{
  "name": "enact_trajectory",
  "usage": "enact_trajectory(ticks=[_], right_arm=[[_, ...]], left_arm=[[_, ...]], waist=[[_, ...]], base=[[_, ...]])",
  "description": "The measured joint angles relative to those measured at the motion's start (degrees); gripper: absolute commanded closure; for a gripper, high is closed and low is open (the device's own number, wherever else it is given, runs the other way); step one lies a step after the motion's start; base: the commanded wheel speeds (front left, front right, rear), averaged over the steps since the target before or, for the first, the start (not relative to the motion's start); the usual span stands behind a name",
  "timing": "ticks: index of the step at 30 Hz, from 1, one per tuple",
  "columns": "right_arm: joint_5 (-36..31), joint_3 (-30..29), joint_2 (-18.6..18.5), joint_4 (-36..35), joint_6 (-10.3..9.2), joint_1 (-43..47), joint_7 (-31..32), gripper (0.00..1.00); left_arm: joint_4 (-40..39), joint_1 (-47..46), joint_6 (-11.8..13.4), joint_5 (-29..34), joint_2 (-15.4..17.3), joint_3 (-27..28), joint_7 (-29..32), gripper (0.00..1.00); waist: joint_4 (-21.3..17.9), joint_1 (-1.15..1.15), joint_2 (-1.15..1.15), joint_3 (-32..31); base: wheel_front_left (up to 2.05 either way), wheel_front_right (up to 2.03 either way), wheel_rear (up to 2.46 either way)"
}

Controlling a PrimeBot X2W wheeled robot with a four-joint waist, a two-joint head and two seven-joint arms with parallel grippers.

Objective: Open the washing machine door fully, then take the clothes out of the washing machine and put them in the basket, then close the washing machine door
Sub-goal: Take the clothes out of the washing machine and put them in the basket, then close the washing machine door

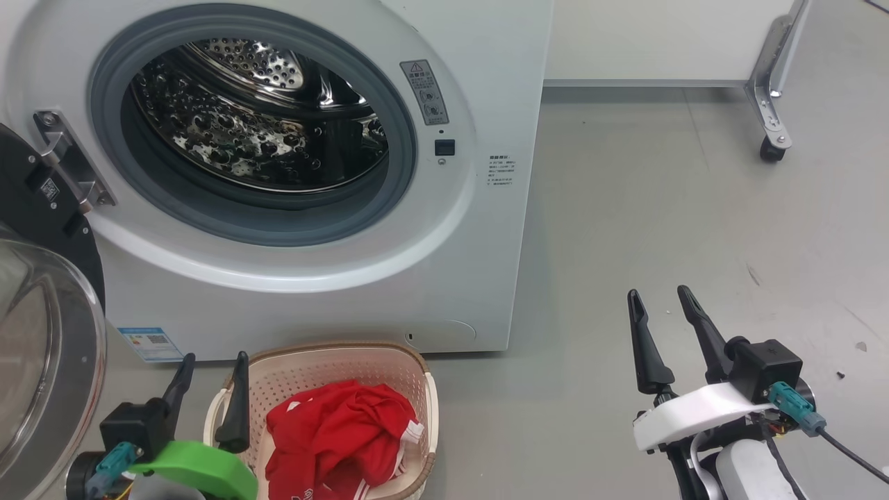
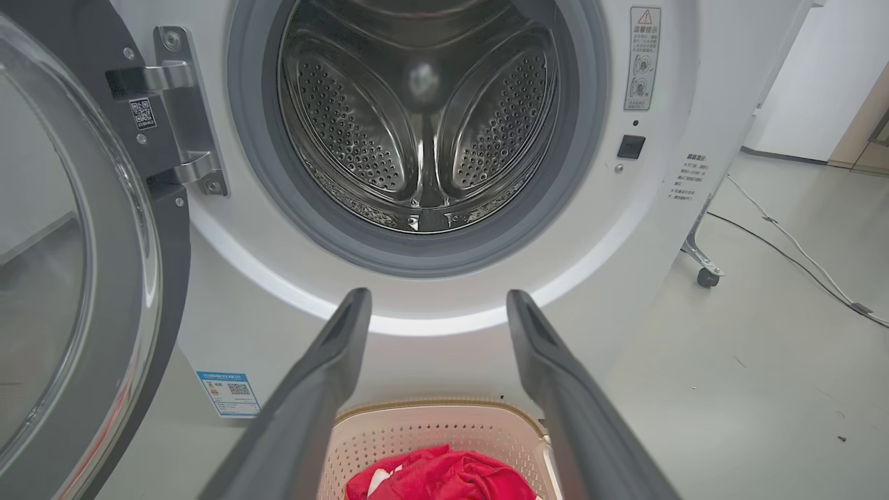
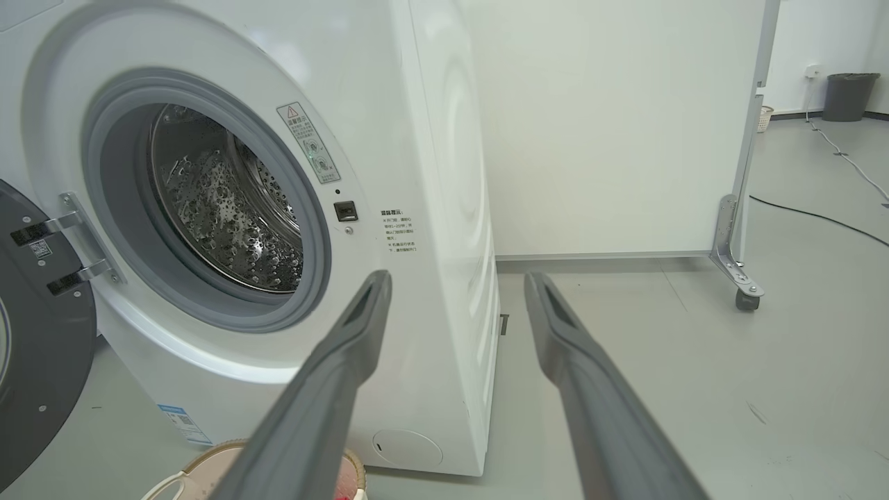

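Closest to you, your left gripper point(image 1: 214, 357) hangs over the near-left corner of the basket point(image 1: 326, 349) with its jaws spread wide and nothing between them. Your right gripper point(image 1: 658, 293) is just as slack and empty, well off to the right above bare floor.

The basket sits on the floor just in front of the washing machine point(image 1: 479, 229). It holds the clothes point(image 1: 340, 430), a crumpled red heap with white trim. They look soft and light, and they fill most of its floor.

To your left, the washing machine door point(image 1: 48, 347) stands swung wide on its hinge point(image 1: 69, 163), so the door is probably what is left to do. Expect it to be rigid and fairly weighty, swinging only about that hinge. Its glossy rim and bulging glass look slippery, so push flat on the dark rim, far from the hinge, instead of pinching the glass.

Further back, the steel drum point(image 1: 257, 118) looks empty, with no fabric visible inside.
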Motion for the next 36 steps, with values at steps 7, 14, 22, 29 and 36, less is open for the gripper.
enact_trajectory(ticks=[7,14,22,29,36], right_arm=[[0.34,0.0,0.0,-0.29,0.01,0.34,0.0,0.0],[0.34,0.01,0.02,-0.34,0.01,0.99,0.0,0.0],[0.34,0.09,0.02,-0.41,0.02,1.01,0.0,0.0],[0.34,0.22,0.03,-0.52,0.1,1.01,0.0,0.0],[0.34,0.26,0.03,-0.62,0.27,1.01,0.0,0.0]], left_arm=[[-2.41,2.34,0.45,0.51,-0.11,0.46,0.0,0.0],[-4.24,3.65,0.51,0.67,-0.15,0.73,0.0,0.0],[-6.2,4.71,0.94,1.38,-0.33,0.88,0.0,0.0],[-7.35,5.54,1.01,1.52,-0.35,1.1,0.0,0.0],[-8.33,5.82,1.03,1.54,-0.47,1.57,0.0,0.0]], waist=[[-0.18,0.0,0.0,-0.27],[-0.3,0.0,0.0,-0.31],[-0.37,0.0,0.0,-0.18],[-0.43,0.0,0.0,-0.14],[-0.53,0.0,0.0,-0.27]], base=[[0.0,0.0,0.0],[0.0,0.0,0.0],[0.0,0.0,0.0],[0.0,0.0,0.0],[0.0,0.0,0.0]])
